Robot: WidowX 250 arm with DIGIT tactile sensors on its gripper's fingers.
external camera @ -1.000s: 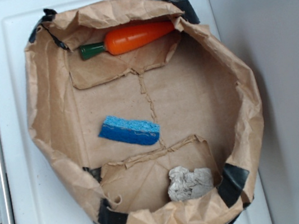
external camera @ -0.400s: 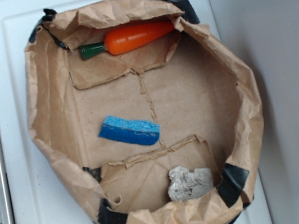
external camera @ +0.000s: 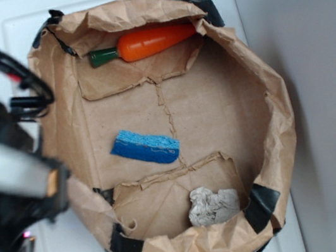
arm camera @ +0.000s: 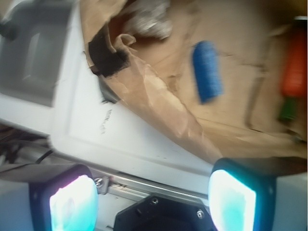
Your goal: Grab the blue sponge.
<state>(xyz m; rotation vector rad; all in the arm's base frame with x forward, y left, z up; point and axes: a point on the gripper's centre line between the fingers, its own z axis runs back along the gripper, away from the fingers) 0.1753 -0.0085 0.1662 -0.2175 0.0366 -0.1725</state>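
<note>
The blue sponge [external camera: 145, 146] lies flat on the floor of the brown paper bag [external camera: 267, 104], near its middle left. It also shows in the wrist view [arm camera: 207, 71], blurred. The robot arm [external camera: 9, 170] comes in at the left edge of the exterior view, outside the bag; its fingertips show there. In the wrist view the gripper [arm camera: 153, 204] is open and empty, with its two pads far apart, over the metal rail beside the white surface. It is well apart from the sponge.
An orange toy carrot [external camera: 148, 42] with a green end lies at the bag's far end. A grey-white crumpled paper ball [external camera: 213, 205] lies at the near end. The bag sits on a white tray-like surface [external camera: 9, 74]. Black tape patches [external camera: 263, 203] mark the bag's rim.
The robot arm has come into the exterior view from the left edge. The sponge, the carrot and the paper ball have not moved.
</note>
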